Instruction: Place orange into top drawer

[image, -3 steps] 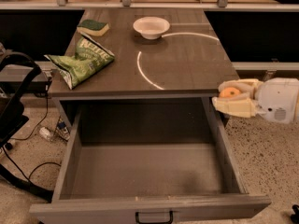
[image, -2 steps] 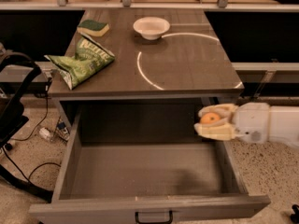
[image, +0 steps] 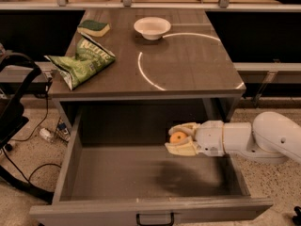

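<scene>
The orange [image: 178,137] is held between the cream fingers of my gripper [image: 180,138], which is shut on it. The gripper reaches in from the right on a white arm [image: 254,138] and hangs over the open top drawer [image: 141,173], above the right-hand part of its floor. The drawer is pulled fully out below the grey tabletop; its front panel carries a small black handle [image: 155,219]. The drawer's floor shows nothing in it, only the gripper's shadow.
On the tabletop [image: 188,69] lie a green chip bag [image: 83,61], a green-yellow sponge [image: 93,28] and a white bowl [image: 152,27]. A black chair and cables [image: 19,121] stand at the left on the speckled floor.
My gripper has moved left with the orange, from beside the table's right edge to over the inside of the open drawer, and much lower.
</scene>
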